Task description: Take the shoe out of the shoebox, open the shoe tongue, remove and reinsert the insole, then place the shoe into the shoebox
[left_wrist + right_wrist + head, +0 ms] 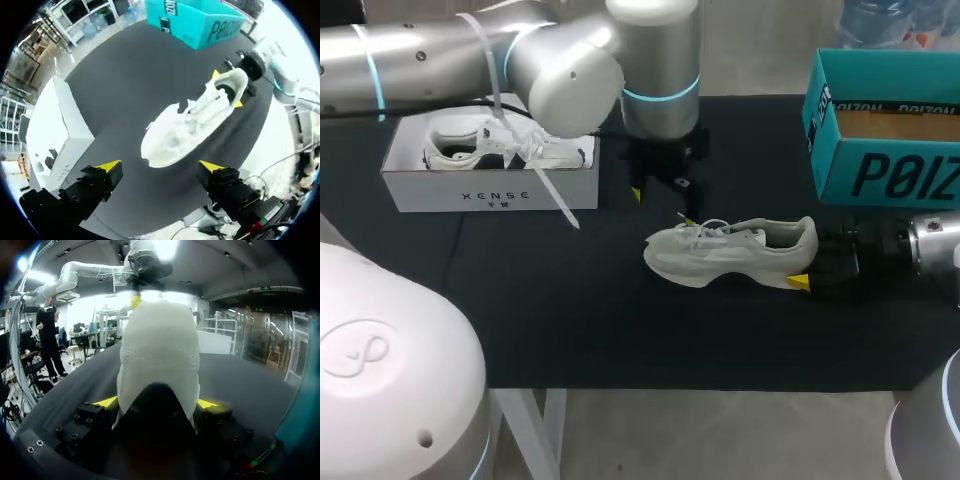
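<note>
A white sneaker point(730, 250) lies on its sole on the black mat, toe toward my left arm. My right gripper point(808, 262) holds its heel, one yellow tip against each side; in the right wrist view the heel point(159, 355) fills the space between the fingers point(106, 401). The left gripper point(663, 200) hangs open just above and behind the laces, touching nothing. Seen from the left wrist, the sneaker point(190, 125) lies ahead of the spread left gripper point(160, 167), with my right gripper point(227, 90) at its heel.
A white shoebox point(490, 185) holding a second white sneaker point(470, 150) stands at the back left. An open teal shoebox point(880, 130) stands at the back right, close behind the right arm. The mat's front edge runs well in front of the sneaker.
</note>
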Robot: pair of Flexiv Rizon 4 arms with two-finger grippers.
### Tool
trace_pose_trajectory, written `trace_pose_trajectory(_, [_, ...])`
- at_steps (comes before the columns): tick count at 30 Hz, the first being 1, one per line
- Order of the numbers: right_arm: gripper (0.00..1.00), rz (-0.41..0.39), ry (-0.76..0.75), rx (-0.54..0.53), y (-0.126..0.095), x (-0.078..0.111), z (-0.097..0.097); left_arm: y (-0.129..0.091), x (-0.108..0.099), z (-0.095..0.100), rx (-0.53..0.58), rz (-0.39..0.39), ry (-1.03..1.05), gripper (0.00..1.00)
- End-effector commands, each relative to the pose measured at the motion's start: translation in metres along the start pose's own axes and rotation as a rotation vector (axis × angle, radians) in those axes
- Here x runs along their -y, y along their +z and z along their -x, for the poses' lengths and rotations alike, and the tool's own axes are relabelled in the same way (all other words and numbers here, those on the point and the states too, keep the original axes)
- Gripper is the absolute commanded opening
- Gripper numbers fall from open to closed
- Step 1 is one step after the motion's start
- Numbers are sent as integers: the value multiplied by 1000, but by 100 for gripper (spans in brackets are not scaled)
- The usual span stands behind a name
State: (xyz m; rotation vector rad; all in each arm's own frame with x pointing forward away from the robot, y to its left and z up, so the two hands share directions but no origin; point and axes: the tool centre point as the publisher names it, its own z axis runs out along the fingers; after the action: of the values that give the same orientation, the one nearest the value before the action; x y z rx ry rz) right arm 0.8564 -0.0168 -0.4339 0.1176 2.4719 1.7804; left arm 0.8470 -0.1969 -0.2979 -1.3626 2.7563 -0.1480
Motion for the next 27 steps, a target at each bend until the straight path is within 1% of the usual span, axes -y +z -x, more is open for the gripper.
trace_pose_trajectory(1, [0, -2, 0, 1, 2, 3, 1, 0, 7, -5, 68, 53, -95, 100])
trace_pose_trajectory(13, [0, -2, 0, 1, 2, 3, 1, 0, 7, -5, 68, 53, -95, 100])
trace_pose_trajectory(15, [0, -2, 0, 1, 2, 3, 1, 6, 16, -12, 66, 67, -141, 100])
trace_pose_trajectory(17, [0, -2, 0, 1, 2, 3, 1, 13, 23, -20, 95, 86, -186, 100])
trace_pose_trajectory(18, [0, -2, 0, 1, 2, 3, 1, 14, 26, -24, 62, 97, -193, 100])
trace_pose_trajectory(19, [0, -2, 0, 1, 2, 3, 1, 14, 30, -28, 57, 113, -236, 100])
trace_pose_trajectory(21, [0, -2, 0, 1, 2, 3, 1, 16, 36, -36, 60, 107, -243, 100])
trace_pose_trajectory(22, [0, -2, 0, 1, 2, 3, 1, 18, 41, -39, 68, 114, -285, 100])
trace_pose_trajectory(27, [0, -2, 0, 1, 2, 3, 1, 27, 61, -55, 25, 149, -364, 100])
